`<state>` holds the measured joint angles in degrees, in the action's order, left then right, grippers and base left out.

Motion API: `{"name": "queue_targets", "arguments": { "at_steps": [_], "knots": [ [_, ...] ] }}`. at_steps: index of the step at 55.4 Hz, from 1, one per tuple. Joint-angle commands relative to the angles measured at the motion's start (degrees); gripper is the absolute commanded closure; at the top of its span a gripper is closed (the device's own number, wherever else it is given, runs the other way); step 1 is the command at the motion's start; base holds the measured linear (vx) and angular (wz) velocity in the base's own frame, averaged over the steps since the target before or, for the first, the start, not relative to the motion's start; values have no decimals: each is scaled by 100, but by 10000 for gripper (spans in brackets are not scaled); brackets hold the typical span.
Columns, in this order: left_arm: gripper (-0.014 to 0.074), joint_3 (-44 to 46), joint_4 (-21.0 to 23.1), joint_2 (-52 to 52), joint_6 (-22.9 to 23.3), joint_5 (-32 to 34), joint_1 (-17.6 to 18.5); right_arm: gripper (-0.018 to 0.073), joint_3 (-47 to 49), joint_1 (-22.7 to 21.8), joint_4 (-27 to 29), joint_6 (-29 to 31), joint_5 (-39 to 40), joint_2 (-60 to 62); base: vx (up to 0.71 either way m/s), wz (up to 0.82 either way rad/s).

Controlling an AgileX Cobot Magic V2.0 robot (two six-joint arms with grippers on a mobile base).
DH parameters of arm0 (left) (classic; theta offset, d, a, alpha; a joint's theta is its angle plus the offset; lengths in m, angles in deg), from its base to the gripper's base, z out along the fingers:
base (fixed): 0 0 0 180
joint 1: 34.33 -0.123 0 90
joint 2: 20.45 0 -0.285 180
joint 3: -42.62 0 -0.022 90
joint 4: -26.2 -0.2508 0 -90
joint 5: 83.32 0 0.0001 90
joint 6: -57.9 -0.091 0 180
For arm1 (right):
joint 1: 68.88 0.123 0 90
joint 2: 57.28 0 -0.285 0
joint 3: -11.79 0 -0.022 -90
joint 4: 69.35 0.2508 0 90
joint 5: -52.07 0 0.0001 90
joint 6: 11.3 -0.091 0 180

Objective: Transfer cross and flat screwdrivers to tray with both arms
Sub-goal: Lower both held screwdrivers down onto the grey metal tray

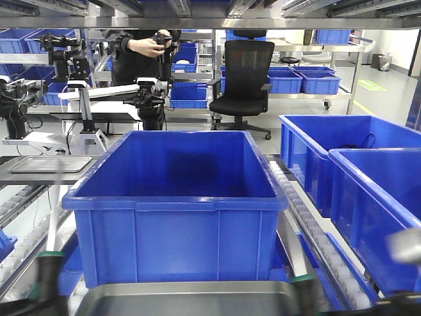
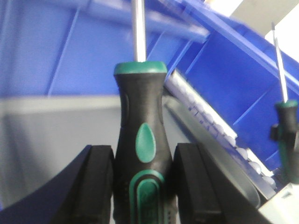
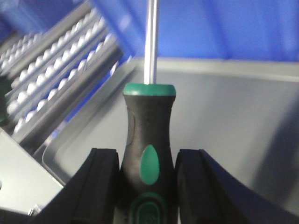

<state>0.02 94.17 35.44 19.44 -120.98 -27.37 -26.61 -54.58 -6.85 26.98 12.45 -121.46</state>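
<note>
My left gripper (image 2: 142,186) is shut on the black handle of one screwdriver (image 2: 140,135), whose green collar and steel shaft point up and away from the jaws. My right gripper (image 3: 147,186) is shut on the handle of the other screwdriver (image 3: 149,126) in the same way. Both are held over the grey metal tray (image 3: 84,122), which lies at the bottom of the front view (image 1: 191,293) in front of a blue crate. In the front view the left screwdriver (image 1: 50,253) stands at the tray's left end and the right one (image 1: 302,282) at its right end. The right screwdriver also shows in the left wrist view (image 2: 286,116).
A deep blue crate (image 1: 174,197) stands just behind the tray. Two more blue crates (image 1: 368,178) stand to the right. Roller tracks (image 1: 302,210) run between them. A second grey tray (image 1: 51,164) lies on a shelf at the left. A person (image 1: 148,49) and a black chair (image 1: 243,79) are at the back.
</note>
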Motion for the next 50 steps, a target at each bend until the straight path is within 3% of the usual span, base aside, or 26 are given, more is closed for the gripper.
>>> {"name": "queue_targets", "arguments": {
  "at_steps": [1, 8, 13, 35, 50],
  "knots": [
    [594, 174, 584, 342, -126, 70, 169, 567, 167, 729, 400, -52, 960, -320, 0, 0],
    [594, 174, 653, 627, -101, 356, 583, 567, 167, 1608, 533, -82, 1797, -876, 0, 0],
    [594, 174, 845, 779, -128, 544, 914, 567, 167, 1906, 595, -65, 2155, -1219, 0, 0],
    [594, 162, 1099, 1564, -17, 1145, 2005, 567, 167, 1942, 993, -83, 2466, -1520, 0, 0],
    [594, 174, 1231, 2036, -86, 1337, 2175, 567, 167, 1942, 1091, -78, 2548, -1520, 0, 0]
  ]
}}
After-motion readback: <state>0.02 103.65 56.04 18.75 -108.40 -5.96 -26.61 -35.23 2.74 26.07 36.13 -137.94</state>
